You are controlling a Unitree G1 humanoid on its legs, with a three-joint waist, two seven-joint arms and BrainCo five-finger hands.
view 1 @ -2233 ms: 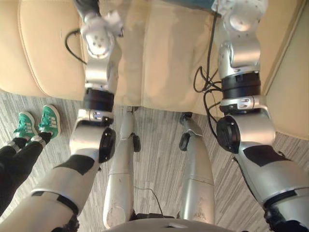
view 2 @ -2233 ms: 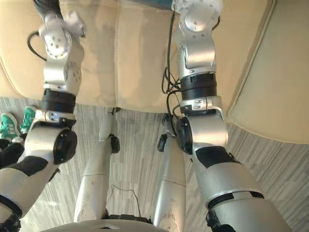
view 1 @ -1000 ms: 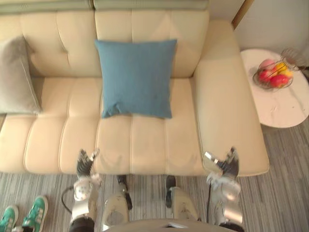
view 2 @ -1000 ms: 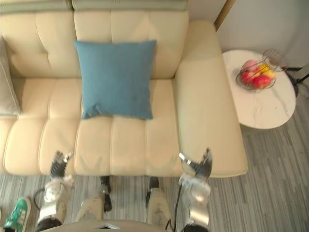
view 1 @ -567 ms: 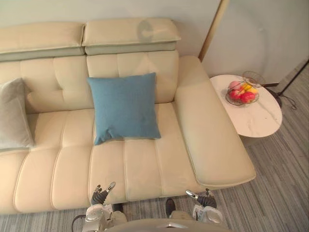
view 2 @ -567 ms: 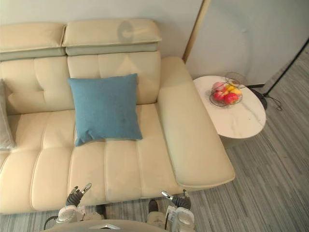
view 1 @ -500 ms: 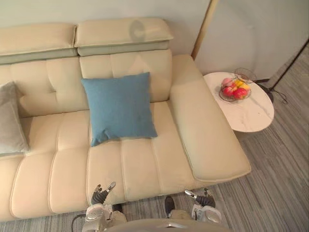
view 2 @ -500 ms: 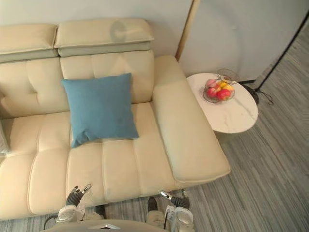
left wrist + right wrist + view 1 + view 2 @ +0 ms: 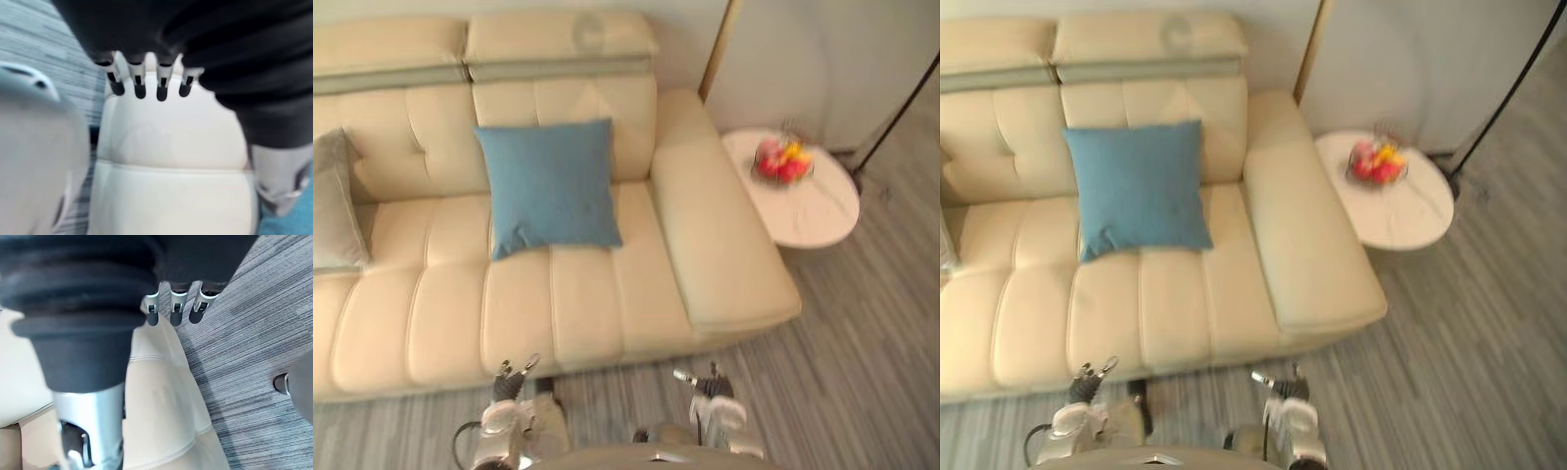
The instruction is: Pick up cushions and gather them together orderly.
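A blue cushion (image 9: pixel 548 186) leans against the sofa (image 9: pixel 607 304) backrest, with a grey cushion (image 9: pixel 333 211) well apart at the left end (partly cut off). The left robot hand (image 9: pixel 509 380) and right robot hand (image 9: pixel 709 386) hover empty, fingers straight.

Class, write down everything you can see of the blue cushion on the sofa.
The blue cushion is square and plump, in plain teal fabric. It stands tilted, its top leaning on the backrest of the cream sofa, its lower edge on the seat. The grey cushion lies apart from it, and only the sofa touches it.
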